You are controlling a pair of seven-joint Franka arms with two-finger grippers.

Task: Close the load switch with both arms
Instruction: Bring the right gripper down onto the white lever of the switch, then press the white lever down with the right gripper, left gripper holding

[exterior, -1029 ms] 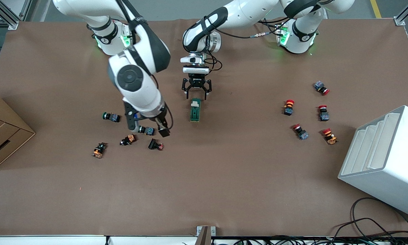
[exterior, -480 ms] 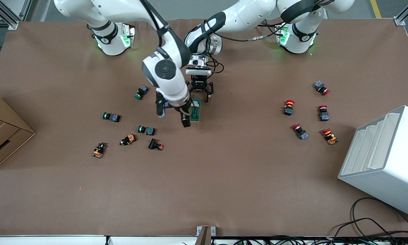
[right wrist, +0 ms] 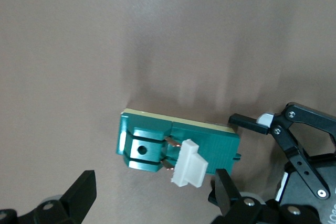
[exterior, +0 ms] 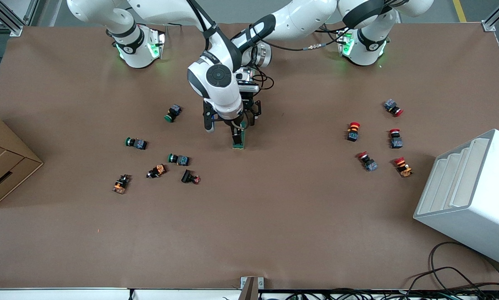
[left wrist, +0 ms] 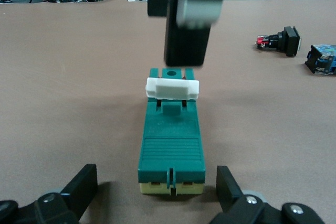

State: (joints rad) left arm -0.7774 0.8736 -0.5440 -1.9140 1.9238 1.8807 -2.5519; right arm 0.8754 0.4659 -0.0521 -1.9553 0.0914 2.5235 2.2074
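Observation:
The load switch (exterior: 238, 141) is a dark green oblong block lying mid-table, its cream-white lever (left wrist: 172, 88) raised. In the left wrist view the switch (left wrist: 170, 145) lies between my left gripper's (left wrist: 156, 184) open fingers (left wrist: 84, 187), which flank its end with gaps on both sides. In the front view my left gripper (exterior: 253, 113) is partly hidden by the right arm's hand. My right gripper (exterior: 222, 131) hangs open over the switch (right wrist: 178, 148), one finger (left wrist: 186, 35) just above the lever (right wrist: 189, 170). Its fingers (right wrist: 84, 192) hold nothing.
Green-capped push buttons (exterior: 136, 143) lie toward the right arm's end, red-capped ones (exterior: 353, 130) toward the left arm's end. A white rack (exterior: 474, 191) stands at the left arm's end, and a cardboard box (exterior: 3, 162) at the right arm's end.
My right arm has swung from over the green-capped push buttons to over the load switch. My left gripper has come down to the switch's end.

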